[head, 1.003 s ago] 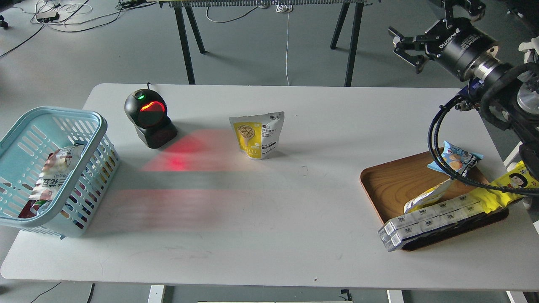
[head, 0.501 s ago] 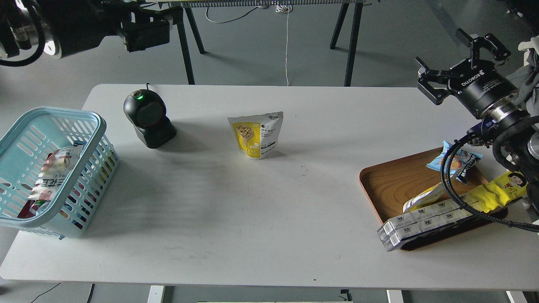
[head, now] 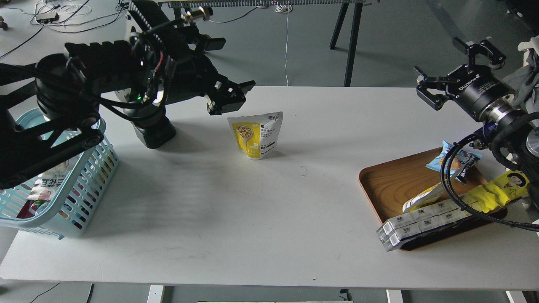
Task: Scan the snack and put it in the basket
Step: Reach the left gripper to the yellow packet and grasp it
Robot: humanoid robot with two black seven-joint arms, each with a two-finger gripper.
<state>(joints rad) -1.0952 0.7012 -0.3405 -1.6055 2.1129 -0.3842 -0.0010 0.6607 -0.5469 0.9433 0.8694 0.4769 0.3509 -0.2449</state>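
Near edge of the table (head: 236, 235) is bare, nothing of mine there. Mid-depth: basket (head: 90, 181) sits at the left edge with packets already in it, my left arm crossing over its rim; wooden tray (head: 391, 185) at the right holds the blue packet (head: 457, 160), the long yellow cartoon-face packet (head: 497, 191) and white boxes (head: 425, 221). Farther back, the snack (head: 256, 134) stands upright mid-table, free, nothing gripping it. Scanner (head: 151, 128) is left of it, mostly hidden behind my arm. My left gripper (head: 229, 97) hangs just above and left of the pouch top, not touching; fingers look spread, empty. My right gripper (head: 457, 63) is up at the far right, fingers spread, holding nothing, well apart from the pouch. Step, I judge: reach for pickup, scan not yet done. Next: lower over the pouch top, pinch it without tipping, then face the barcode side to the scanner.
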